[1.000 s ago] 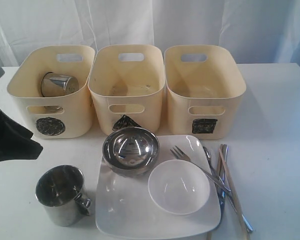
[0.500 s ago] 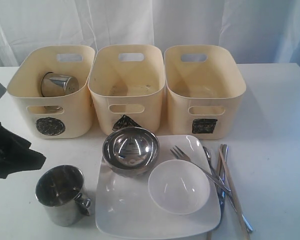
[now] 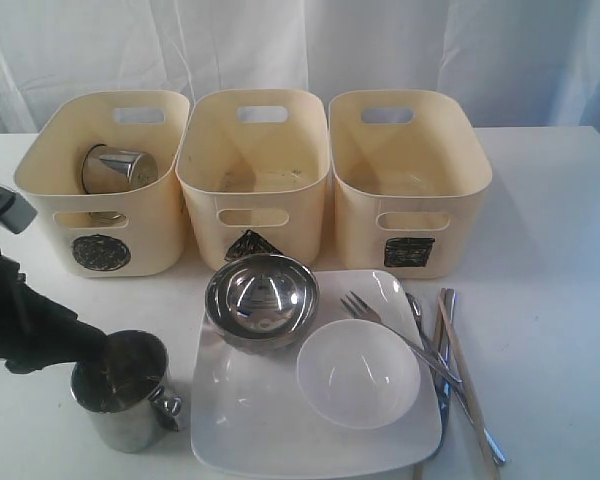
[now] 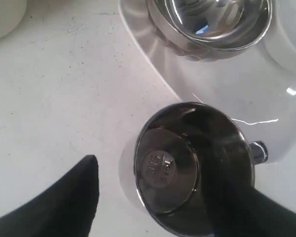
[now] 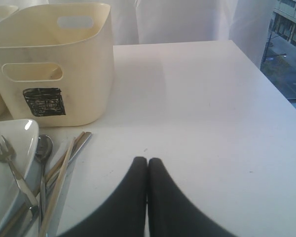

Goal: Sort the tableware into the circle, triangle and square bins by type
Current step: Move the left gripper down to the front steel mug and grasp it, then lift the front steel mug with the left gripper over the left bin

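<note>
Left pincer (image 3: 98, 348) (spread wide) has reached the steel mug (image 3: 130, 418).

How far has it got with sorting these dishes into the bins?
Early on. Done: one steel mug lies in the circle bin. In hand: the left gripper is open at the rim of the second mug on the table, not yet closed on it. Left: the steel bowl and small white bowl on the square plate, the plate itself, and the cutlery and chopsticks beside it.
</note>
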